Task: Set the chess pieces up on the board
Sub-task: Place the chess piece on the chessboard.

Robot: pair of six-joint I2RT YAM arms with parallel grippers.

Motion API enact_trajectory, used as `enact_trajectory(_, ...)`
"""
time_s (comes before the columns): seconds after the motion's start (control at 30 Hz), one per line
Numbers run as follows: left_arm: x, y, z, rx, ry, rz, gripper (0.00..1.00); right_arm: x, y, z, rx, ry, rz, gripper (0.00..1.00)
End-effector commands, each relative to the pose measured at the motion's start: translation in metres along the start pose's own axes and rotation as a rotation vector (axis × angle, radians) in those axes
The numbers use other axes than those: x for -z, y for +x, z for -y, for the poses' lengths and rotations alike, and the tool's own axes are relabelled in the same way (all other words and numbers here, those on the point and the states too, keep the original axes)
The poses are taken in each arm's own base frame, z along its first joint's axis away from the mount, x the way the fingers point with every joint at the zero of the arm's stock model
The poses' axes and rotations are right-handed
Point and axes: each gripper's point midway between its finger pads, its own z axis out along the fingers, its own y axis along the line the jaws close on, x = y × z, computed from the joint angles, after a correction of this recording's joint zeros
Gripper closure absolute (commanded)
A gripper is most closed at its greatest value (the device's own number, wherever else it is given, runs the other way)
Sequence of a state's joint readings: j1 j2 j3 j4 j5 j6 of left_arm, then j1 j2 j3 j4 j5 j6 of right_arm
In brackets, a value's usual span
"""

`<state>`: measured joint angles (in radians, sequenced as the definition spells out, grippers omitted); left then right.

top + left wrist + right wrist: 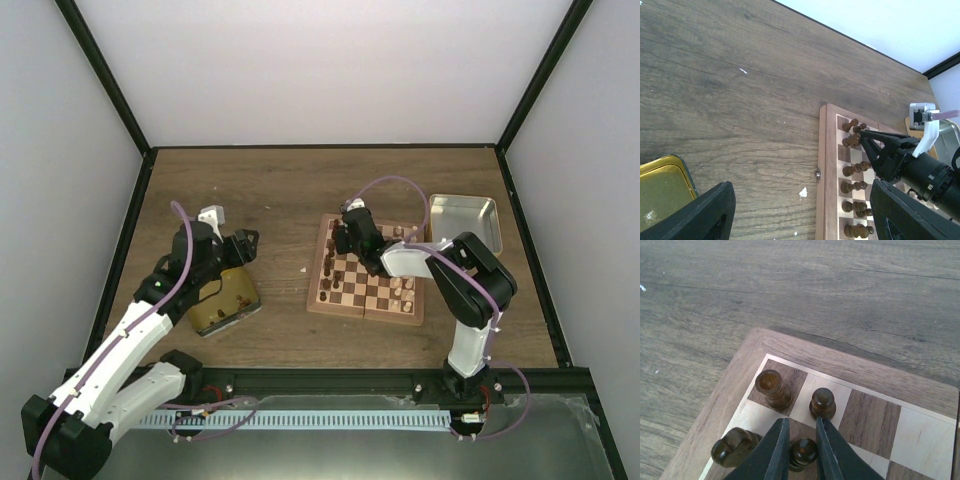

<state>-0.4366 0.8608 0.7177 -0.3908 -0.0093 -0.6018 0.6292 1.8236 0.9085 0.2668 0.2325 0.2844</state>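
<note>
At far-left board (720, 410) corner: dark pawn (803, 453) is pinched by right hand (801, 423).
Left hand (805, 212): held spread, well left of board.

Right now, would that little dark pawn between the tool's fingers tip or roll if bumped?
Probably tips easily: the dark pawn looks tall over a small base. Its round turned shape would likely roll once down. Seems stiff, light wood.

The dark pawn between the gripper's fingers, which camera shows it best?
Right wrist: the dark pawn fills the gap in the right gripper, close up. Left wrist shows only a distant cluster of pieces there; top external hides it under the arm.
</note>
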Motion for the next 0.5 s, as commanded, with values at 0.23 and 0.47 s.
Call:
enact_trajectory(0.23, 0.000, 0.001, 0.002, 0.002, 0.022, 0.001, 0.24, 0.024, -0.041, 0.001, -0.068, -0.001, 0.063, 0.68)
enact_trajectory(0.47, 0.000, 0.006, -0.010, 0.021, -0.039, -0.021, 0.24, 0.050, -0.063, -0.006, -0.121, -0.050, 0.086, 0.62)
